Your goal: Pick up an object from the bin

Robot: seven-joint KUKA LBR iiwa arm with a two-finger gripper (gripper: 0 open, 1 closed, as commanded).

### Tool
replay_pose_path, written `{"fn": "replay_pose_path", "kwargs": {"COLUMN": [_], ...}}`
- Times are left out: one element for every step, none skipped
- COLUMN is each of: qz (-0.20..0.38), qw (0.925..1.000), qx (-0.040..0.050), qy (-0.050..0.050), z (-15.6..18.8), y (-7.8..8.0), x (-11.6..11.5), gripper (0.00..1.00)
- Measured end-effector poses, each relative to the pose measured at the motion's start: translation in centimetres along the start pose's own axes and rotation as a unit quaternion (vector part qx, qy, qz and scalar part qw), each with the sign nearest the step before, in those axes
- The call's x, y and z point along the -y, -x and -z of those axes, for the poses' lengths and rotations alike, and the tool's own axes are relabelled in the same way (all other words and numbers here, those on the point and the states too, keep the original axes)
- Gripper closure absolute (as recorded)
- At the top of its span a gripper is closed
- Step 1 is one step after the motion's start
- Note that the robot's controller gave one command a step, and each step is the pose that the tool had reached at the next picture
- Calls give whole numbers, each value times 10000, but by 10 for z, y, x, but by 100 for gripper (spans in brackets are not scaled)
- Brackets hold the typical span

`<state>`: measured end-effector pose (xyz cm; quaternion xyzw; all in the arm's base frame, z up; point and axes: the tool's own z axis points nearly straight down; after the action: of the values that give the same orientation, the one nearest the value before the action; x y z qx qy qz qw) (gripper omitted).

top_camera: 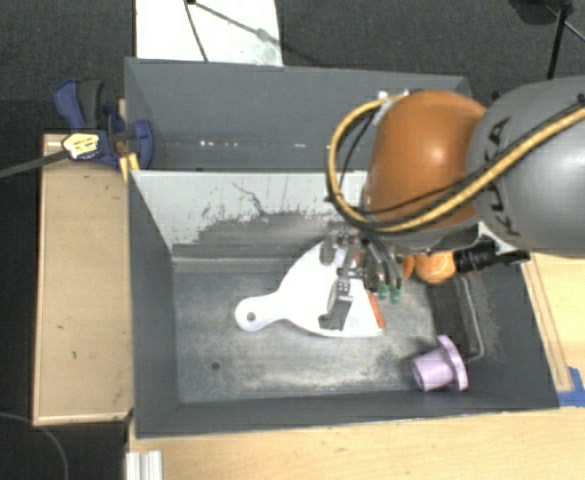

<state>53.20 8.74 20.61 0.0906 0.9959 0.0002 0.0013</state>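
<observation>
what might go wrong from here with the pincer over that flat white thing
1. The white paddle-shaped piece lies flat on the bin floor under the pincer. With so little raised edge to catch, a grasp may well slide off.
2. The purple spool and a small orange thing lie close by on the arm's side, so a dragged or tilted white piece could knock into them.

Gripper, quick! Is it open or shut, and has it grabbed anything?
Gripper: open, low over the white paddle-shaped thing in the middle of the bin, with nothing held between its fingers.
</observation>
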Motion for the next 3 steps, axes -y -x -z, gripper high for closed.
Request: {"fn": "replay_pose_path", "kwargs": {"qz": [1, 781, 1746], "qw": [10000, 9969, 9846], "qx": [-3, 8, 20], "qy": [-1, 3, 4], "z": [-15, -52, -93], "y": [2, 13, 42], "x": [-4, 2, -29], "gripper": [0, 0, 0]}}
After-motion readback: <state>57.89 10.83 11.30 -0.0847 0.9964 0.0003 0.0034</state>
